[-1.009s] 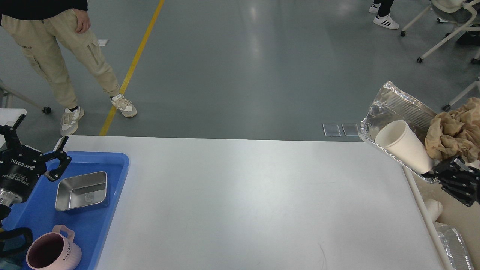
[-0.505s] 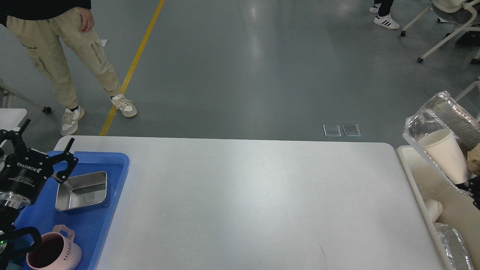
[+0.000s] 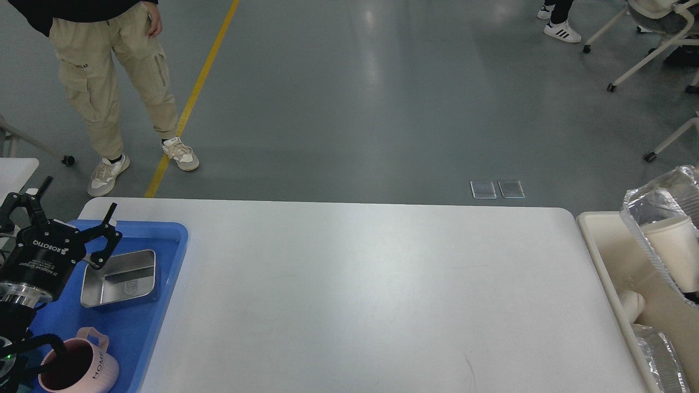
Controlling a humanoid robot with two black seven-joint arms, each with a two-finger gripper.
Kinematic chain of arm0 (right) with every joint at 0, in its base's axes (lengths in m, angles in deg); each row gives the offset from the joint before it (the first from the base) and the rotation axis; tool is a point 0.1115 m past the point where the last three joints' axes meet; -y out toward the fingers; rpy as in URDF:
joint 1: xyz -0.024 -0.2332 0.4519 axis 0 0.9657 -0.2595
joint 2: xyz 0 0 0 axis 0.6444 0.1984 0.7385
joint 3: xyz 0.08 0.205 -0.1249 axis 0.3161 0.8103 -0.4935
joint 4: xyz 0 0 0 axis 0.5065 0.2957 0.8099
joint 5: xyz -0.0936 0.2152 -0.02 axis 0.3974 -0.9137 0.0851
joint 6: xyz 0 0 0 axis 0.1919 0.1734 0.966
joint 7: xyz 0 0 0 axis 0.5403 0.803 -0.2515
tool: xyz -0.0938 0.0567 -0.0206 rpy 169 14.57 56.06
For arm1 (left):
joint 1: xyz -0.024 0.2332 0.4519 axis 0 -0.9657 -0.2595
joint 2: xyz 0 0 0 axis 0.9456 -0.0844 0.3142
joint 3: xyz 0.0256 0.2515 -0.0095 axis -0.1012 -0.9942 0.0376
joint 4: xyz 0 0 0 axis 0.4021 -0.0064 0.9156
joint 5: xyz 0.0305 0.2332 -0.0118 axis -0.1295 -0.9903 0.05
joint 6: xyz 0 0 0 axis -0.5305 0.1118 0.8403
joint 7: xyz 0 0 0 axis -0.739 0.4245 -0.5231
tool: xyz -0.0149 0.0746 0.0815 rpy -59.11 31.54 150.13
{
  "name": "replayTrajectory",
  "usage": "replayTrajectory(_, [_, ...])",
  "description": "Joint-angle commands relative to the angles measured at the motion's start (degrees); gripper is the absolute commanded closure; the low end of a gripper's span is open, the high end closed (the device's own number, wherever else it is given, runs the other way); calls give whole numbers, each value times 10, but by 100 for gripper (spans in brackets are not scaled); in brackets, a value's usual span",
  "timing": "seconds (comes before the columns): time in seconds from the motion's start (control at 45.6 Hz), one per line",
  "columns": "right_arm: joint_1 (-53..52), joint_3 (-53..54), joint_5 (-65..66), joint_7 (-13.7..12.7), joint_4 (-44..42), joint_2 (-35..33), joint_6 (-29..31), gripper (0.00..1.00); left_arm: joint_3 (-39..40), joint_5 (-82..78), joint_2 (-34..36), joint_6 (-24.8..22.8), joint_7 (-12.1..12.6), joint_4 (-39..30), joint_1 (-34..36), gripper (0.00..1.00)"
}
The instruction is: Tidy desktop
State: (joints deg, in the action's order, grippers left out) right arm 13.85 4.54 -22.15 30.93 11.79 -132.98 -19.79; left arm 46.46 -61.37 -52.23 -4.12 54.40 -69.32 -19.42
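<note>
The desktop point(image 3: 355, 284) is a wide white tabletop with nothing lying on its middle. My left gripper point(image 3: 82, 193) hovers open over the far left corner of a blue tray point(image 3: 139, 338), nothing between its fingers. At the right edge a crinkled foil tray point(image 3: 652, 199) with a white paper cup point(image 3: 670, 240) in it stands tilted over a cream bin point(image 3: 603, 256). Of my right gripper point(image 3: 692, 298) only a dark sliver shows beneath the foil at the frame's edge.
The blue tray holds a steel dish point(image 3: 119, 277) and a pink mug point(image 3: 76, 367). More foil point(image 3: 661, 355) lies in the bin. A person point(image 3: 109, 82) stands beyond the far left corner. Chairs point(image 3: 655, 43) are at the far right.
The foil tray with the cup has moved right off the desktop to over the bin, and the brown paper has left view. My left gripper drifted slightly right. The person shifted slightly right.
</note>
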Motion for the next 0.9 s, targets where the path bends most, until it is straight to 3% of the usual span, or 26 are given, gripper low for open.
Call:
replayTrajectory(0.0, [23, 4, -18, 0, -26, 19, 1, 100, -6, -1, -7, -3, -1, 0, 0, 3])
replayTrajectory(0.241, [54, 4, -69, 0, -81, 51, 0, 100, -9, -1, -15, -7, -1, -1, -1, 3])
replayTrajectory(0.307, [63, 5, -71, 0, -96, 60, -1, 74, -9, -1, -16, -7, -1, 0, -1, 3])
replayTrajectory(0.527, [83, 6, -72, 0, -136, 79, 0, 49, -9, -1, -16, -7, 0, -1, -1, 3])
replayTrajectory(0.549, [83, 6, -72, 0, -141, 81, -1, 43, -11, -1, -16, -7, 0, 0, -1, 3])
replayTrajectory(0.636, [93, 7, -70, 2, -163, 89, -8, 0, -25, -2, -15, -8, -2, 0, -1, 3])
replayTrajectory(0.878, [84, 8, -59, 3, -251, 140, -19, 0, -25, -2, -16, -11, -2, 2, -1, 3])
